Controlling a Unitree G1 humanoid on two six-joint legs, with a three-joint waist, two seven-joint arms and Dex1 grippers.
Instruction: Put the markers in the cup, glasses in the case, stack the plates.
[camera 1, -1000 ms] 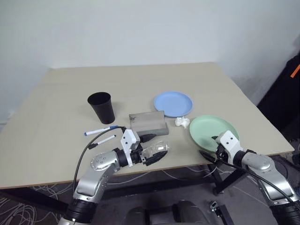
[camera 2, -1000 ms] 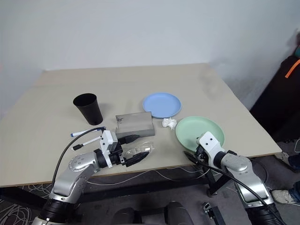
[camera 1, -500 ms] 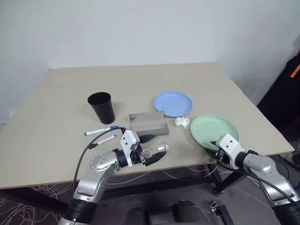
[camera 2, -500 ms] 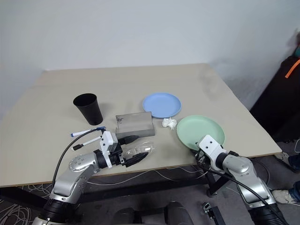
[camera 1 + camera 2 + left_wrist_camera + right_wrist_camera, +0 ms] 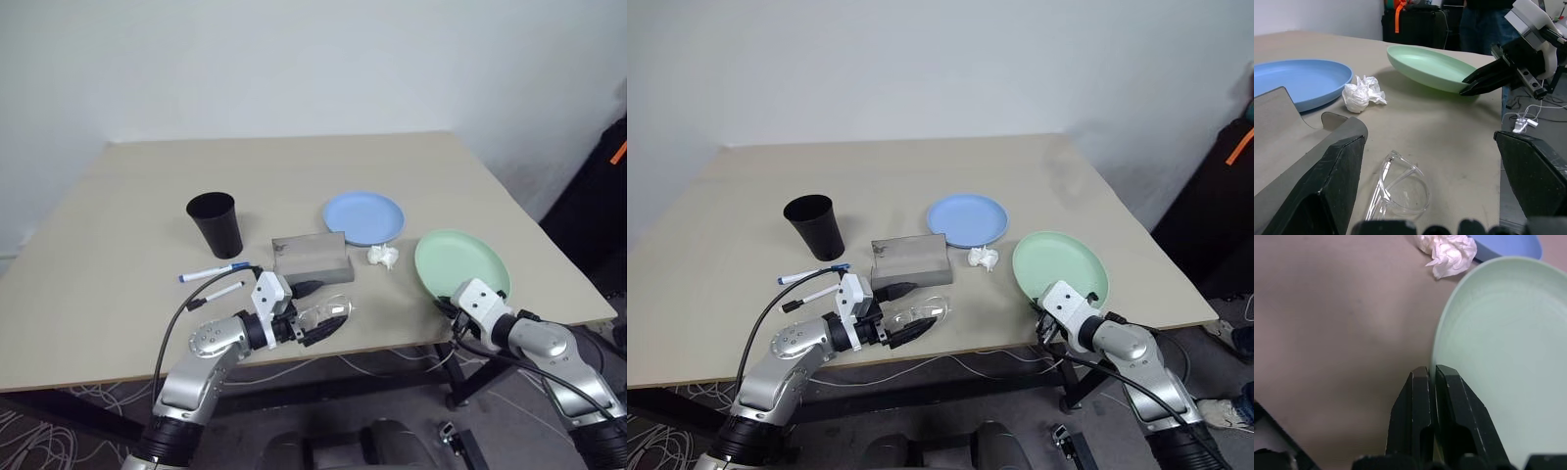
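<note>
Nothing is completed: markers (image 5: 212, 273) lie outside cup (image 5: 216, 223), glasses (image 5: 919, 316) beside case (image 5: 311, 257). Green plate (image 5: 461, 264) is clamped by right end effector (image 5: 1472, 86); left end effector (image 5: 315, 331) is spread apart.

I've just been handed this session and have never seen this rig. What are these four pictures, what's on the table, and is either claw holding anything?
It is a humanoid robot with two arms, each ending in a two-fingered black claw. The two wide pictures come from its head, looking down over a beige table. The other two come from cameras on the wrists, looking along each claw's fingers.

On the table lie a black cup, two markers, a grey case, a blue plate, a white paper wad, a green plate and clear glasses.

The right gripper is shut on the green plate's near rim; in the left wrist picture that rim looks tilted up off the table. The left gripper is open and holds nothing, its fingers either side of the glasses, which lie on the table.
</note>
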